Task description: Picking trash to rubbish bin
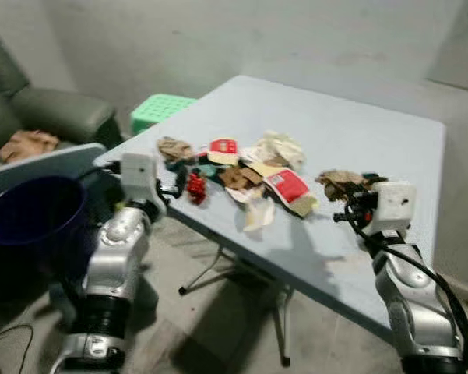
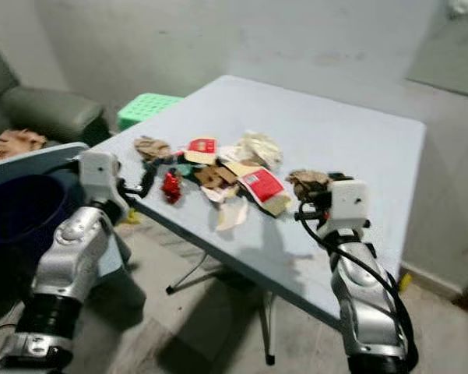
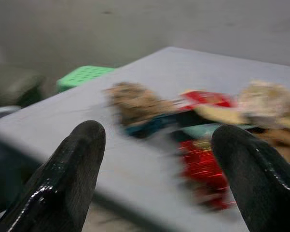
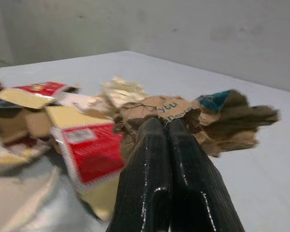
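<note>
Head views: a trash pile (image 1: 249, 175) is spread over the grey tabletop (image 1: 358, 132); a dark rubbish bin (image 1: 31, 210) is seen on a grey-blue chair, left of the tabletop edge. Left wrist view: the left tool (image 3: 157, 159) is held released, fingers spread, facing a red wrapper (image 3: 202, 166). Right wrist view: the right tool (image 4: 166, 126) is clenched, fingertips pressed together on crumpled brown paper (image 4: 217, 121).

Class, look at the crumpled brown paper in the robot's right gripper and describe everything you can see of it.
The crumpled brown paper is a wrinkled wad, kraft-like, with some printed lettering and a teal scrap at its top. It is held above the grey table to the right of the trash pile, beside a red and cream packet. The right gripper, jaws shut, holds it by its near edge.
</note>
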{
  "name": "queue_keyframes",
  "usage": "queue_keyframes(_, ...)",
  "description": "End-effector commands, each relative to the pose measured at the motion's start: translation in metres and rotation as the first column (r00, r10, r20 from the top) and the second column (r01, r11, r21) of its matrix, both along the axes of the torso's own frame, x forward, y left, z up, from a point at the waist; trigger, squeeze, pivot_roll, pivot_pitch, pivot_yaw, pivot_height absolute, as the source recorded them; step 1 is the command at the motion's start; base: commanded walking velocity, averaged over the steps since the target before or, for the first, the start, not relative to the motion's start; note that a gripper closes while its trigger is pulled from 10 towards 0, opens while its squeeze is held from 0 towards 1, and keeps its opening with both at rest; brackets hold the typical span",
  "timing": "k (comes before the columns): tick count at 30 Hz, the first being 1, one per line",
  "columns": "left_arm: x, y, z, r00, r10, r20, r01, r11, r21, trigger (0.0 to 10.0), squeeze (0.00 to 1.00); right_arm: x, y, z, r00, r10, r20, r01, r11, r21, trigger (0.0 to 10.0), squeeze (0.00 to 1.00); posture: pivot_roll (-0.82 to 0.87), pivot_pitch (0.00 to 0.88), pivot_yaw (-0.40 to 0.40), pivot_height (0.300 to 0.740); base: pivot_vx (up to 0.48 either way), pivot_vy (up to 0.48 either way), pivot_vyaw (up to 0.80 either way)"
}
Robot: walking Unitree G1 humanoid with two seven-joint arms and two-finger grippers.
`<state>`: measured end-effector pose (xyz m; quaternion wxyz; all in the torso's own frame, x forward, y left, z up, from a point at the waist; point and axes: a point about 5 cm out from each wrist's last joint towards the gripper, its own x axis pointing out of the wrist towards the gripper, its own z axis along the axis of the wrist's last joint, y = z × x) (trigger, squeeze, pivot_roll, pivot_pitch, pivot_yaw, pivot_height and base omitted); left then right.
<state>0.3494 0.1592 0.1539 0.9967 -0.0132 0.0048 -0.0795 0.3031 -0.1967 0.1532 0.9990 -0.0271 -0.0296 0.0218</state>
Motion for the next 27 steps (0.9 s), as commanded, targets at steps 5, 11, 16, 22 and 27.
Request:
queue_keyframes(5, 0.0019, 0.0018, 0.0064, 1.000, 0.004, 0.018, -0.004, 1.000, -0.010, 10.0, 0.00, 0.0016, 0.0035, 0.0023, 1.000, 0.021, 0.006, -0.021, 1.000, -0.007, 10.0, 0.00, -0.05, 0.000, -0.027, 0.740, 0.000, 0.000, 0.80)
queue_keyframes(11, 0.0025, 0.0014, 0.0064, 1.000, 0.009, 0.018, -0.009, 1.000, -0.005, 10.0, 0.00, 0.0019, 0.0024, 0.0024, 1.000, 0.020, 0.007, -0.020, 1.000, -0.007, 10.0, 0.00, -0.06, 0.000, -0.026, 0.740, 0.000, 0.000, 0.80)
queue_keyframes(16, 0.0031, 0.0012, 0.0068, 1.000, 0.007, 0.021, -0.007, 1.000, 0.003, 10.0, 0.00, 0.0023, 0.0028, 0.0025, 1.000, 0.022, 0.008, -0.022, 1.000, -0.009, 10.0, 0.00, -0.06, 0.000, -0.025, 0.740, 0.000, 0.000, 0.80)
queue_keyframes(22, 0.0051, 0.0013, 0.0080, 1.000, 0.009, 0.022, -0.009, 1.000, 0.006, 10.0, 0.00, 0.0015, 0.0031, 0.0027, 1.000, 0.027, 0.009, -0.027, 1.000, -0.013, 10.0, 0.00, -0.06, 0.000, -0.025, 0.740, 0.000, 0.000, 0.80)
queue_keyframes(27, 0.0053, 0.0011, 0.0074, 1.000, 0.016, 0.016, -0.016, 1.000, 0.008, 10.0, 0.00, 0.0012, 0.0026, 0.0024, 1.000, 0.029, 0.008, -0.029, 0.999, -0.015, 10.0, 0.00, -0.06, 0.000, -0.023, 0.740, 0.000, 0.000, 0.80)
